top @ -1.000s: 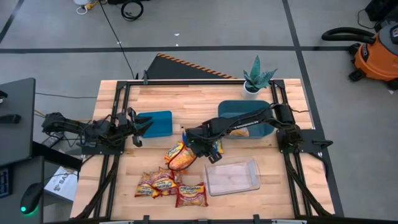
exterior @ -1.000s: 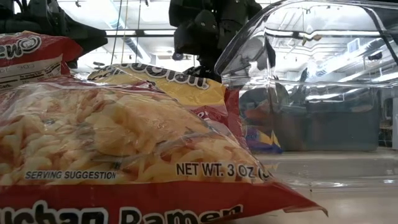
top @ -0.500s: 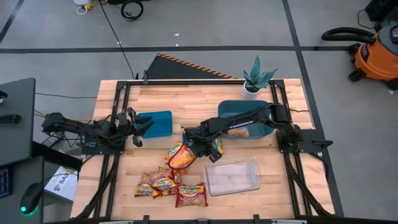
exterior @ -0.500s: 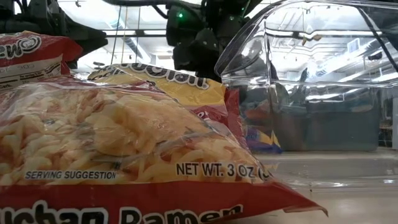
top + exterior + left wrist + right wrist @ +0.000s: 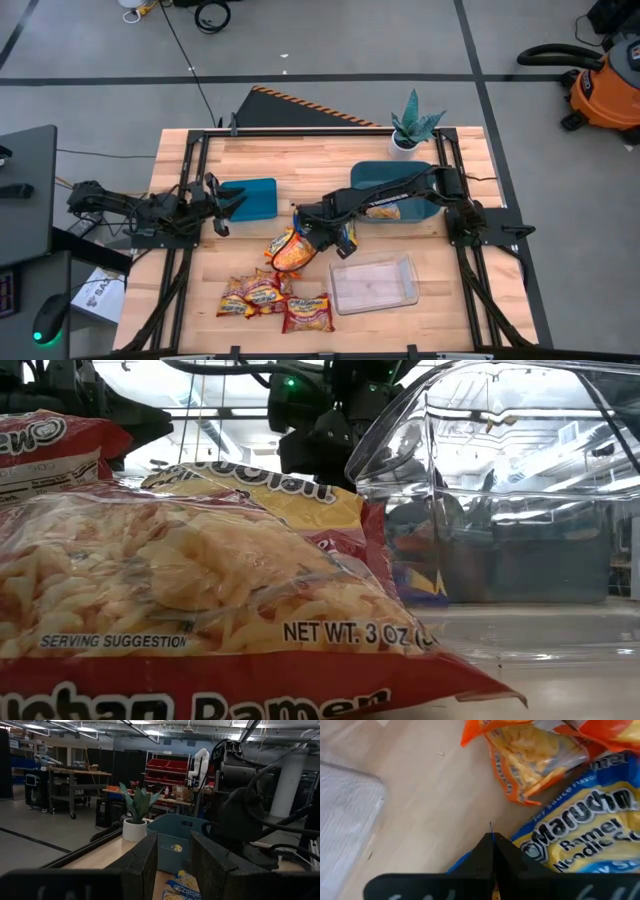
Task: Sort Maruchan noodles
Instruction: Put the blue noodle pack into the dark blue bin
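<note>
My right gripper is at the table's middle, shut on a blue-and-yellow Maruchan packet that lies on the wood. An orange packet lies just left of it and shows beyond the fingers in the right wrist view. Three red-and-yellow packets lie in a heap near the front edge. My left gripper waits open beside the left teal bin, with nothing between its fingers. My right gripper pinches the blue edge of the blue-and-yellow packet between its two fingers, which come from above. A thin blue sliver sticks out past the fingertips. The rest of the packet lies flat on the table beside the fingers.
A clear plastic container sits right of the heap, near the front. The right teal bin holds a packet. A potted plant stands at the far edge. Bare wood lies between the two bins.
In the low view my right arm has shifted a little above the packets. The packets, the container and the left arm stand as before.
</note>
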Tool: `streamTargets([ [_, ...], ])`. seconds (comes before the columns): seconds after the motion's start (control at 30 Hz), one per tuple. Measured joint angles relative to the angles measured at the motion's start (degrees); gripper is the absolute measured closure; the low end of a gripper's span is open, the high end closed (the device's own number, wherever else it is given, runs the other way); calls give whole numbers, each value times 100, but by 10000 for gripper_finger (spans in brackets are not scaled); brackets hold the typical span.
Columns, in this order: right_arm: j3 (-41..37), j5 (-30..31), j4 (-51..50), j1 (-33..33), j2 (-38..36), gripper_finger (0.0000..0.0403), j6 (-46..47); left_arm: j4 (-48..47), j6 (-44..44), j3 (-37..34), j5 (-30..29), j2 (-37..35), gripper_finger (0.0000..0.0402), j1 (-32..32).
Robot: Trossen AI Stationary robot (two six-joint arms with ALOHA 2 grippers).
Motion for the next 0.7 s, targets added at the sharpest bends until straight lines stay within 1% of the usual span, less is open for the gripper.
streamTargets([
  [0.07, 106, 332, -76, 5, 0, 389, 37, 0, 2, -2, 0, 0, 285, -1],
  [0.17, 350, 726, -229, 17, -78, 396, 22, 1, 4, 0, 0, 0, 285, -1],
  [0.27, 620, 1064, -370, 22, -263, 396, 22, 8, 8, -1, 0, 0, 285, -1],
  [0.37, 821, 1541, -515, 22, -465, 395, 72, 9, 9, -2, -2, 0, 285, 1],
  [0.57, 861, 2499, -685, 22, -1079, 398, 275, 1, 13, -1, -2, 0, 285, 0],
  [0.7, 861, 2912, -930, 20, -1530, 397, 615, 1, 11, 0, -2, 0, 285, 2],
])
